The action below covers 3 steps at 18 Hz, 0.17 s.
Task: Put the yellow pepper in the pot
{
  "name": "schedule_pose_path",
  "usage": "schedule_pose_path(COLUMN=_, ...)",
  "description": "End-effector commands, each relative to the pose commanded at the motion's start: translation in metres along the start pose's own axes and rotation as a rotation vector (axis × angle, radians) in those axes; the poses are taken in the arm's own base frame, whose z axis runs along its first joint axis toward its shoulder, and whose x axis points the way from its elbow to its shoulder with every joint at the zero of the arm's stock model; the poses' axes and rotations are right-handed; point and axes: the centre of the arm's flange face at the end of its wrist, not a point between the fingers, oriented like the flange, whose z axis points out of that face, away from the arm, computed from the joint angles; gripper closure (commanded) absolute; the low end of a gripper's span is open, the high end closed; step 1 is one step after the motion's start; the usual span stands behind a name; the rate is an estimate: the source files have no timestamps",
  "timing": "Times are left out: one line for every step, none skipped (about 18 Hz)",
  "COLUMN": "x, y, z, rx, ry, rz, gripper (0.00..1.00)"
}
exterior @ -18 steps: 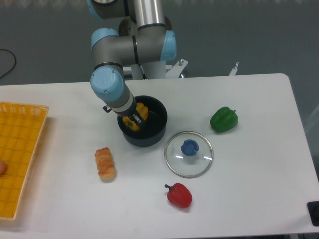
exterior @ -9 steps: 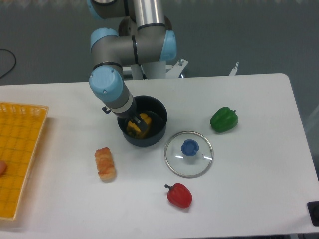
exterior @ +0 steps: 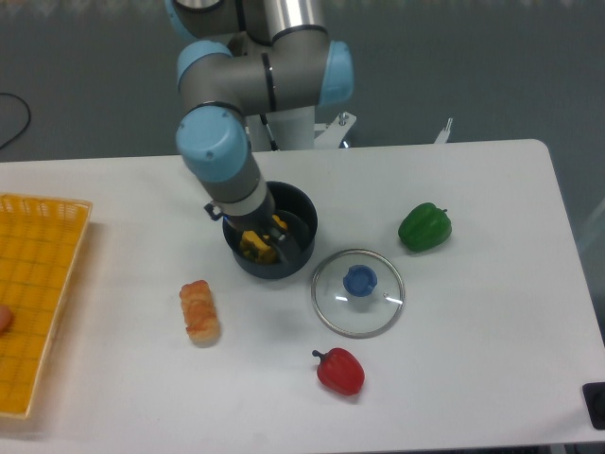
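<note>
The yellow pepper [exterior: 251, 246] lies inside the dark round pot [exterior: 304, 227] at the table's middle. Only part of the pepper shows beside the fingers. My gripper [exterior: 272, 242] hangs over the pot's opening with its fingers raised above it. The fingers look spread and apart from the pepper, and the pepper rests low in the pot. The arm's wrist covers the pot's back left rim. The pot's handle is hidden.
A round glass lid with a blue knob [exterior: 358, 292] lies just right of the pot. A green pepper [exterior: 424, 227] sits further right and a red pepper [exterior: 339, 371] near the front. A bread roll [exterior: 199, 311] lies front left. A yellow basket [exterior: 38, 293] is at the left edge.
The gripper lowered the yellow pepper into the pot and let it go. The wrist has since risen and shifted slightly right, while the pepper stays in the pot.
</note>
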Motion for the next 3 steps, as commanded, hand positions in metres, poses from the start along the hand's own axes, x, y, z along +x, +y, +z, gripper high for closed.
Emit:
schedule_pose_path(x=-0.008, y=0.007, z=-0.001, rx=0.003, ry=-0.003, rz=0.010, gripper=0.00)
schedule_pose_path(x=-0.017, y=0.015, z=-0.002, rx=0.011, ry=-0.007, rz=0.015, gripper=0.00)
schedule_pose_path(x=-0.025, y=0.021, z=-0.001, rx=0.027, ry=-0.007, rz=0.020, gripper=0.00)
